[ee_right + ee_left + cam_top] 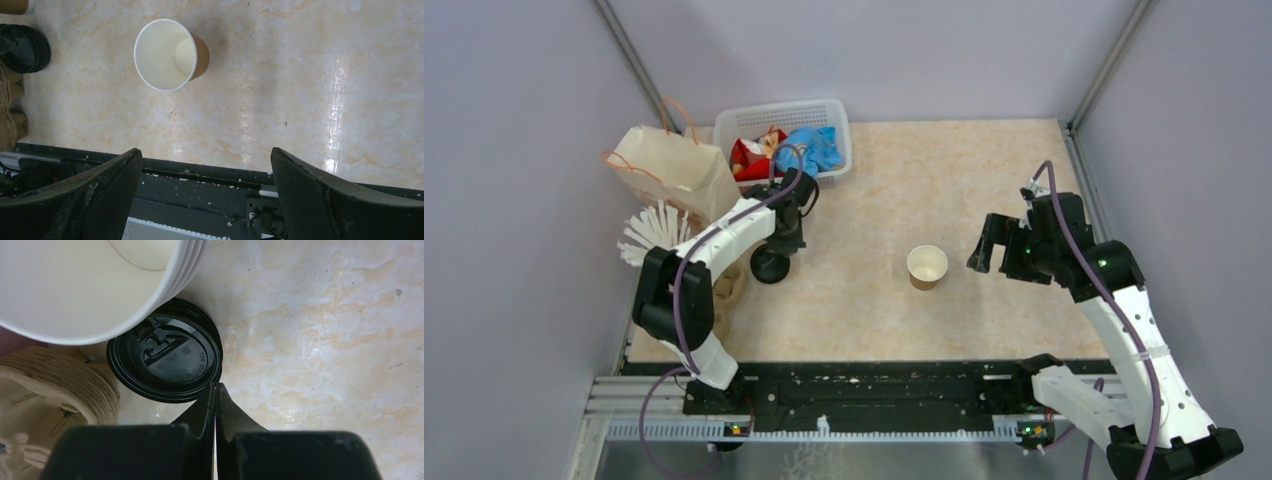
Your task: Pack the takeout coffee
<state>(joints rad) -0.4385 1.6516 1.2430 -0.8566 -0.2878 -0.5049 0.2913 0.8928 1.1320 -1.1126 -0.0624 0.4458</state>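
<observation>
Your left end effector (pixel 216 387), fingers together, is nosing the round black plastic lid (pixel 165 357) for capping. Your right end effector (pixel 205 155) is hovering apart beside the lidless brown paper cup (pixel 167 54).

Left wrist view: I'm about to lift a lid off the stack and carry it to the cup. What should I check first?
1. Position: left gripper at the rim of the black lid stack, fingers closed: ok.
2. Grip: only the top lid pinched: cannot tell.
3. Lift path: stacked cups overlap the lids in this view: cannot tell.
4. Target: paper cup upright, lidless, standing free: ok.
5. Other arm: right gripper open, off the cup: ok.
</observation>
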